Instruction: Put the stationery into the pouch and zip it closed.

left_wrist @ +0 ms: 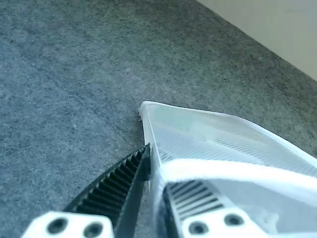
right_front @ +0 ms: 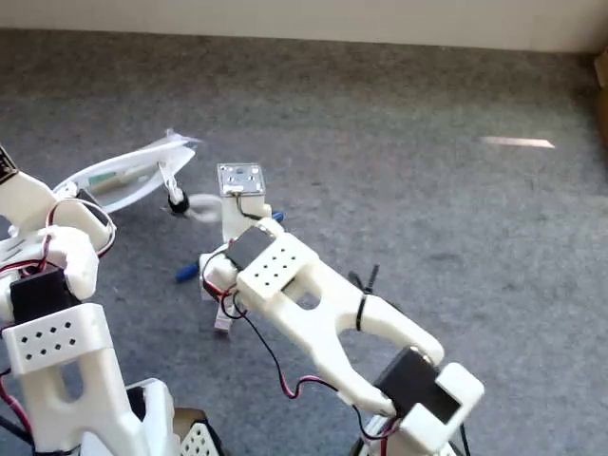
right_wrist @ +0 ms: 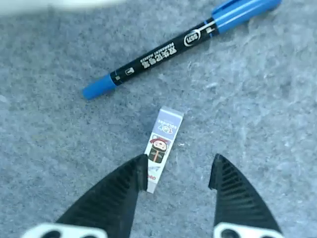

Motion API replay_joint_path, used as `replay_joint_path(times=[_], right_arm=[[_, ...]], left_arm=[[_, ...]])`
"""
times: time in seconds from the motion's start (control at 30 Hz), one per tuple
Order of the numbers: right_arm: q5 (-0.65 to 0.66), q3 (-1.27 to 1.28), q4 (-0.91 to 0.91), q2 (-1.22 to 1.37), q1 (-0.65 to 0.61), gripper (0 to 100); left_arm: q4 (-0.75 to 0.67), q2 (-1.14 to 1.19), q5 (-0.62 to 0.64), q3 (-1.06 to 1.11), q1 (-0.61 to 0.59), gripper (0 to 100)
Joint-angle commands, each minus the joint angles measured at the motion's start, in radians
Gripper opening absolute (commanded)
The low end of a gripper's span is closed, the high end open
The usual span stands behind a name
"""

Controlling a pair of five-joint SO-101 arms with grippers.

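My right claw (right_wrist: 179, 166) hangs spread wide just above the grey mat (right_front: 427, 209), holding nothing, and the eraser (right_wrist: 161, 148) lies directly under it but off centre: its near end sits right beside one fingertip, perhaps touching it, while the other fingertip stands well clear across bare mat. The eraser's long axis runs away from me, roughly in line with my fingers and a little skewed, so I judge the jaws would close across its narrow width, which is the way I want it. I would need to shift sideways toward it first, or that near finger may land on top of it and tip or push it instead of gripping it. It is a small flat block in a printed paper sleeve, pale, with a little cartoon figure on it; it looks light and likely to skid. Beyond it the marker (right_wrist: 178, 47) lies slantwise, black barrel with a blue cap and blue tail, apart from the eraser and not in my way. Both pieces are much nearer this arm than the other. My left claw (left_wrist: 156, 168) is closed on the edge of the pouch (left_wrist: 223, 144), a translucent white mesh one, pinching the rim with one finger on each side and holding it up off the mat, off to the left of where I work
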Motion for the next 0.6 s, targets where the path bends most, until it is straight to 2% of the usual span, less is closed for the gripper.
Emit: replay_joint_path(times=[0.0,0.2,0.57], right_arm=[[-0.043,-0.07,-0.071,0.031,-0.007,19.9],[-0.041,-0.07,-0.156,0.091,-0.002,19.9],[-0.04,-0.076,-0.15,0.219,0.022,19.8]], left_arm=[[-0.032,-0.044,0.009,-0.024,-0.007,1],[-0.032,-0.044,0.008,-0.022,-0.005,1],[-0.031,-0.044,0.008,-0.021,-0.005,1]])
